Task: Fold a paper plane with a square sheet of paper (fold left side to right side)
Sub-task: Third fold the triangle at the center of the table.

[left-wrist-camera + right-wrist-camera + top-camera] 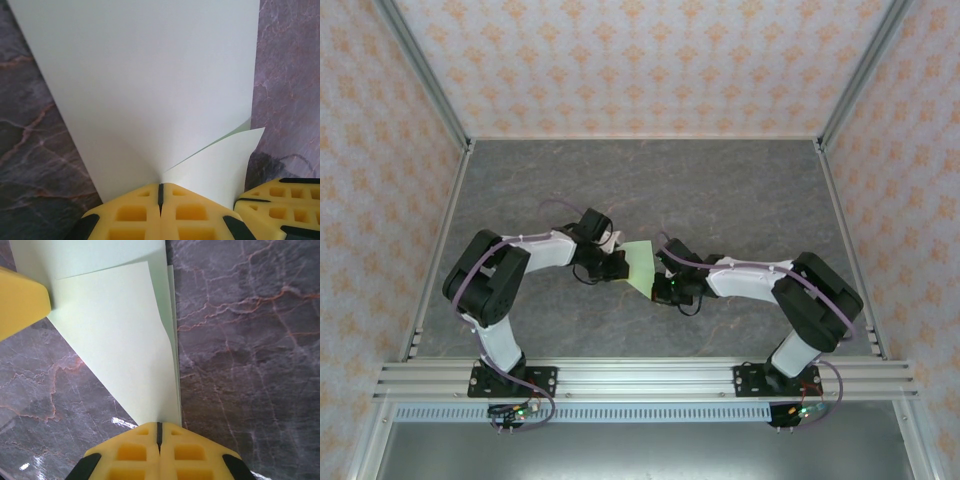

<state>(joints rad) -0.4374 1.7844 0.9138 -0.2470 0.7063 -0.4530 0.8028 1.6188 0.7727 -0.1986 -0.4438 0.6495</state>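
At the middle of the bench [720, 190]: my two arms met, and the sheet of paper [638, 262] lay on the dark marbled surface between my wrists.
Sheet: pale green, plain and matte, folded over itself, with slanted edges that narrowed toward each of my hands.
My left fingers [150, 200]: pressed tight together with no gap at the seam, their tips right at a narrow end of the sheet. I couldn't tell whether paper was nipped between them or only lay under them.
Flap [220, 165]: a pointed top layer lifted slightly off the sheet, just beside my left fingertips.
My right fingers [150, 437]: likewise closed tight, their tips touching the sheet's other pointed end, where stacked edges ran along one straight side. Whether they pinched it, I couldn't tell.
Neighbours: each wrist camera caught the other hand's yellow foam fingers at the sheet's edge.
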